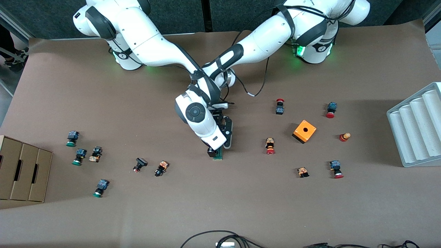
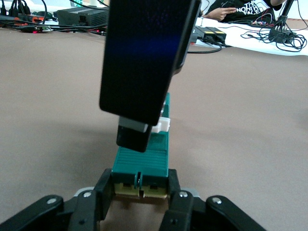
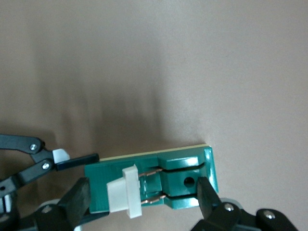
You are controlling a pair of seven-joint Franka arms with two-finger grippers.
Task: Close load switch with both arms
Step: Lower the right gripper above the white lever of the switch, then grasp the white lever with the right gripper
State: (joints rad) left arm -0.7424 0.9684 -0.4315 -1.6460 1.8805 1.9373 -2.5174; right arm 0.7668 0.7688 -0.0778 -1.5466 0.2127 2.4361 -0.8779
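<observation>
The load switch [image 1: 217, 157] is a dark-green bar lying on the brown table at mid-table. In the left wrist view, my left gripper [image 2: 140, 193] is shut on one end of the switch [image 2: 144, 159], one finger on each side. My right gripper [image 3: 143, 198] hangs directly over the switch [image 3: 180, 166]. Its fingers are spread wide along the switch's length, on either side of the white block [image 3: 124, 191]. In the front view, the right gripper [image 1: 214, 151] and the left gripper [image 1: 227, 144] meet at the switch. The right hand hides most of the switch there.
An orange cube with a hole [image 1: 304, 131] and several red-capped buttons [image 1: 270, 146] lie toward the left arm's end. Several green-capped buttons [image 1: 79, 156] and a cardboard box [image 1: 20, 172] lie toward the right arm's end. A white ridged tray [image 1: 417, 127] stands at the table edge.
</observation>
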